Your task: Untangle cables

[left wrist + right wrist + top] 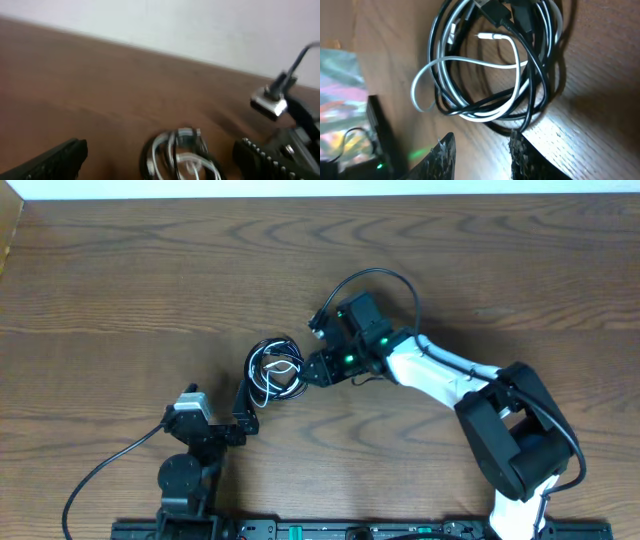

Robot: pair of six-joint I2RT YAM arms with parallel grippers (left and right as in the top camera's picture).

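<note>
Cables (535, 95) just beyond right claw (481, 149)

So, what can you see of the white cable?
The white cable is thin, smooth and plastic-looking, coiled loosely inside the black cables on the wooden table. One loop bulges out past the bundle, and its small white plug lies within the ring. No fingers touch it.

I'm looking at a brown wood-grain table (120, 290). Near its middle a coiled bundle of cables (275, 370) lies directly on the wood. Several black cables (536, 70) are looped into a ring, one white cable (465, 60) winds through them, and its small plug (484, 36) rests inside the ring.
</note>
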